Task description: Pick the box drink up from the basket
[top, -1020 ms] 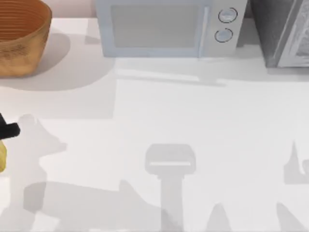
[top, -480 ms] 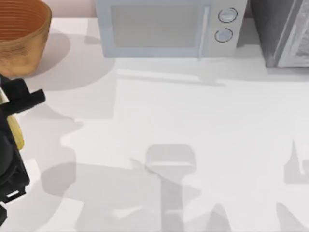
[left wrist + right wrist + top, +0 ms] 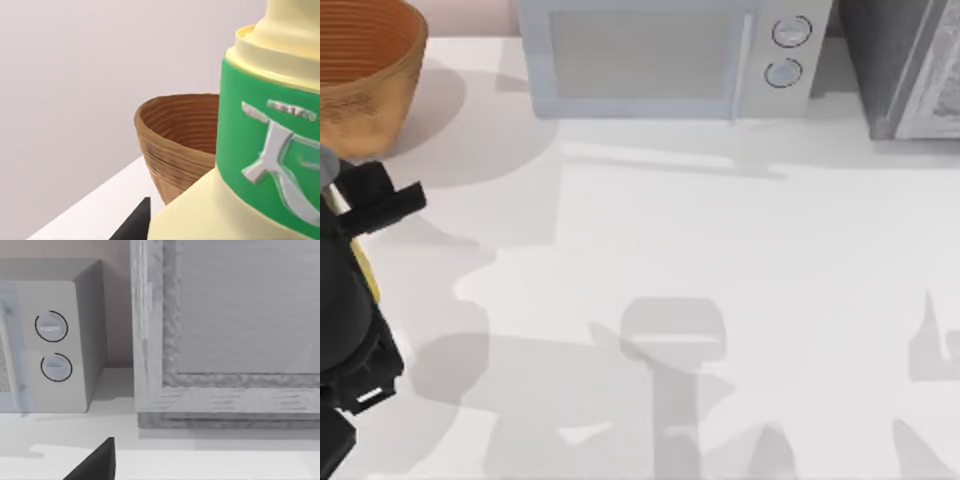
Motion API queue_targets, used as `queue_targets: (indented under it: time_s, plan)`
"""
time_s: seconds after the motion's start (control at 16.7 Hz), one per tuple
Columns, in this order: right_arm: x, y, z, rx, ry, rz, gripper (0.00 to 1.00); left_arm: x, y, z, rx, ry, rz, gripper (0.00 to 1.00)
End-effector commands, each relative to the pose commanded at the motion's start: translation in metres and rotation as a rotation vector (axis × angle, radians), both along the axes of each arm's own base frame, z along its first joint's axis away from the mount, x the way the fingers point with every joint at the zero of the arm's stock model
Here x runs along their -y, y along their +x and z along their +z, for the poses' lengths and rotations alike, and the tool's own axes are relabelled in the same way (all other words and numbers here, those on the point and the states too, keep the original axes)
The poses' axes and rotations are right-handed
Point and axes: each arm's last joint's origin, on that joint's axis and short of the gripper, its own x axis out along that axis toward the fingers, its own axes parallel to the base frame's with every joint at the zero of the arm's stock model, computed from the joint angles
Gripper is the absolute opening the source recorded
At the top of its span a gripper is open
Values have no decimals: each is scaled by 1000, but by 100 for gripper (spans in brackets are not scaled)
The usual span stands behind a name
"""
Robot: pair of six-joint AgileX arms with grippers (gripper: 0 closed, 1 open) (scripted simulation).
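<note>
Top view has the left end effector (image 3: 350, 215) just beside the basket (image 3: 365, 75), on its near side, above the white surface (image 3: 720, 260). It is closed on the box drink (image 3: 362, 268), a thin yellow strip among the black fingers; the carton is already out of the basket. Left wrist view has the carton (image 3: 260, 150) very close. If the grip is weak, the carton could slide down and drop beside the basket.
</note>
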Motion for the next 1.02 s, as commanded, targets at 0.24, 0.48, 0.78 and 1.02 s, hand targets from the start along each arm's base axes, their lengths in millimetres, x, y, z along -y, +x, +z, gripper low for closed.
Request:
queue_targets:
  time_s: [0.24, 0.48, 0.78, 1.02]
  plan:
    - [0, 0, 0, 0, 0, 0, 100, -2, 7, -8, -4, 2, 4, 0]
    - [0, 0, 0, 0, 0, 0, 100, -9, 22, -25, -1, 0, 8, 0]
    - [0, 0, 0, 0, 0, 0, 100, -20, 36, -46, 4, -3, 0, 0]
    - [0, 0, 0, 0, 0, 0, 100, -21, 37, -48, 5, -4, -3, 0]
